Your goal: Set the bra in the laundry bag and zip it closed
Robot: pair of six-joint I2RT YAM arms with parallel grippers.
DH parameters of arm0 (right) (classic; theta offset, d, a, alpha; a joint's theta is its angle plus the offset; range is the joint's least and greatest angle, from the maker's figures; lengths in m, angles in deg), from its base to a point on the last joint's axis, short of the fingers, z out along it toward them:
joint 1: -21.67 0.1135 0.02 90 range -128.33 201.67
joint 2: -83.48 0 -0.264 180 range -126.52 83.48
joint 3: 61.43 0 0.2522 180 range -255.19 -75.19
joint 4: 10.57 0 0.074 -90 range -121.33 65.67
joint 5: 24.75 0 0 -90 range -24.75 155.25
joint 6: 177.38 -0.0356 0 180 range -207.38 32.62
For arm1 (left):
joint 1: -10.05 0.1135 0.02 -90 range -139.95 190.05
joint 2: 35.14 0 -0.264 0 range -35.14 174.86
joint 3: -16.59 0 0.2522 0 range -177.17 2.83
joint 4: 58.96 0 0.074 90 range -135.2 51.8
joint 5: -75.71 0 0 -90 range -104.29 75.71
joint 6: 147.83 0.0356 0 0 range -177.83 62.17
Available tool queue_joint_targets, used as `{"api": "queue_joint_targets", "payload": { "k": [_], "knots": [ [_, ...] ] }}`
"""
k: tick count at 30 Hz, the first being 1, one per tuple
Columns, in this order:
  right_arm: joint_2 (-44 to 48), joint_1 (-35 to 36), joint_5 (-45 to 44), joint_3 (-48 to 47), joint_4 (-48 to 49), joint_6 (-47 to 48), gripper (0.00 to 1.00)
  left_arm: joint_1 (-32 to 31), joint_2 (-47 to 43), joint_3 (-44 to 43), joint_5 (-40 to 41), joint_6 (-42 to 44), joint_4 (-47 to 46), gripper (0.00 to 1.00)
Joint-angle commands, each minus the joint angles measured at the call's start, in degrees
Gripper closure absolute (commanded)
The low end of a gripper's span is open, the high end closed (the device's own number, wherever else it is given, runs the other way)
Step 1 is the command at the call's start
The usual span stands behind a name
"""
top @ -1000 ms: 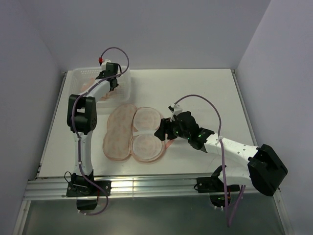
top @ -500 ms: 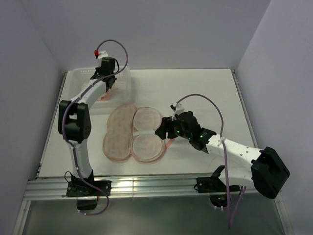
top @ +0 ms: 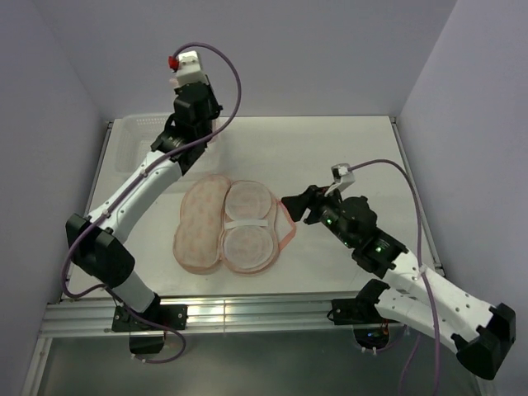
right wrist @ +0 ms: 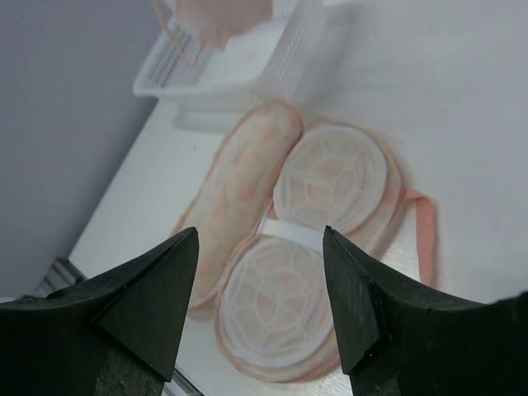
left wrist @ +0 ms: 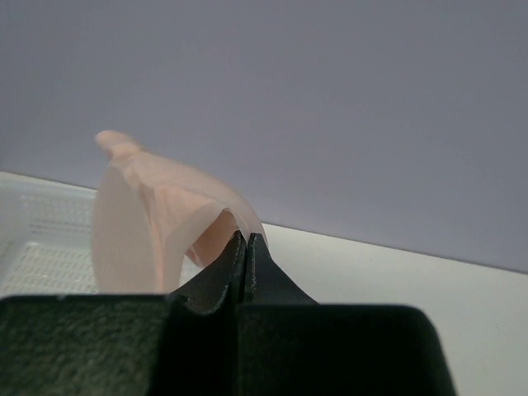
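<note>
The laundry bag (top: 227, 224) lies open on the table, with its printed half on the left and two pale mesh lobes on the right. It also shows in the right wrist view (right wrist: 289, 239). My left gripper (left wrist: 247, 239) is shut on the pale pink bra (left wrist: 148, 214) and holds it up above the white basket (left wrist: 41, 247). In the right wrist view the bra (right wrist: 219, 16) hangs over the basket at the top edge. In the top view my raised left arm (top: 191, 103) hides the bra. My right gripper (top: 289, 205) is open and empty, in the air just right of the bag.
The white lattice basket (top: 132, 136) stands at the table's back left, behind the bag. The bag's pink loop (top: 286, 233) lies on the table at its right side. Walls close the cell at the back and on both sides.
My left arm has risen out of the basket with the bra in its jaws. My right gripper has drawn back to the right and up from the bag's right edge.
</note>
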Motion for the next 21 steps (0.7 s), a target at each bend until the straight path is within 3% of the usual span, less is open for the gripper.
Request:
{"api": "queue_joint_targets", "payload": {
  "k": [1, 14, 21],
  "knots": [
    [5.63, 0.39, -7.78, 1.10, -3.13, -0.90, 0.31, -4.21, 0.26, -4.62, -2.77, 0.20, -1.13, 1.00],
    [19.08, 0.30, -15.44, 2.86, -13.94, -1.43, 0.33, -16.44, 20.45, -21.41, -16.05, -7.71, 0.89, 1.00],
    [24.80, 0.30, -18.87, 1.28, -19.40, -0.02, 0.40, -22.15, 27.94, -24.66, -19.93, -13.43, -0.16, 1.00]
  ]
}}
